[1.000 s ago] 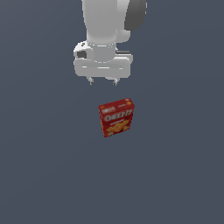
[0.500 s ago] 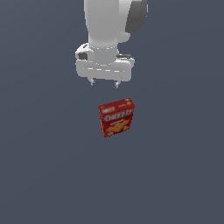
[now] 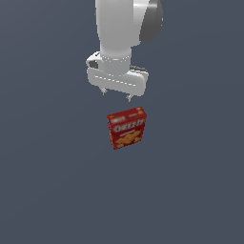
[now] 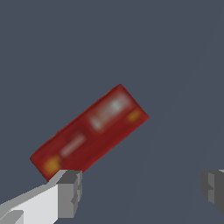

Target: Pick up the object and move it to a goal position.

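The red cracker box (image 3: 126, 127) with white lettering and a picture of orange crackers stands upright on the grey floor near the middle of the exterior view. My gripper (image 3: 116, 96) hangs open and empty just behind and above it, fingertips pointing down, not touching it. In the wrist view the box's red top face (image 4: 89, 131) lies slanted ahead of my gripper (image 4: 142, 190), outside the gap between the two grey fingertips (image 4: 70, 192). No goal marker shows.
The flat dark grey floor (image 3: 47, 190) surrounds the box on all sides. The white arm (image 3: 121, 28) rises above the gripper. No other object or edge is in view.
The gripper has turned about its vertical axis and shifted slightly toward the exterior view's right, closer to the box. The box has not moved.
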`<state>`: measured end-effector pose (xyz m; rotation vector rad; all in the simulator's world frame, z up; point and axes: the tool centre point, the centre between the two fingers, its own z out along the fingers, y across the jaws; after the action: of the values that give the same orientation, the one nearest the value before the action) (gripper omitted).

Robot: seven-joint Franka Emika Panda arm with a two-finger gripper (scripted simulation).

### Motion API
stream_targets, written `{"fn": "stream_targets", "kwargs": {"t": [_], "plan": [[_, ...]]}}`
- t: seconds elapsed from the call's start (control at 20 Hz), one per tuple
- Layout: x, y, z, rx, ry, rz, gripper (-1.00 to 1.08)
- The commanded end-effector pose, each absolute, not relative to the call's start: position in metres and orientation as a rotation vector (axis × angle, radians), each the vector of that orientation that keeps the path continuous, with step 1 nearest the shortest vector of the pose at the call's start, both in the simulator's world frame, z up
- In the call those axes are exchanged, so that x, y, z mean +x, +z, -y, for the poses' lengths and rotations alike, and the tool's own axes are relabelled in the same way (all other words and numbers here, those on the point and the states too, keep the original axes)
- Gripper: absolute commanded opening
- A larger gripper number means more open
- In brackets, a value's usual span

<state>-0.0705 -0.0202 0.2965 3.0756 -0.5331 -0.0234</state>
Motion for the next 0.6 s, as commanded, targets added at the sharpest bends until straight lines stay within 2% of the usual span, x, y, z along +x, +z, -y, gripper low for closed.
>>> {"fn": "stream_targets", "kwargs": {"t": [0.0,0.55], "plan": [[-0.068,0.293,0.017,3.059,-0.021,0.626,1.00],[-0.059,0.277,0.005,2.956,-0.011,1.021,1.00]]}}
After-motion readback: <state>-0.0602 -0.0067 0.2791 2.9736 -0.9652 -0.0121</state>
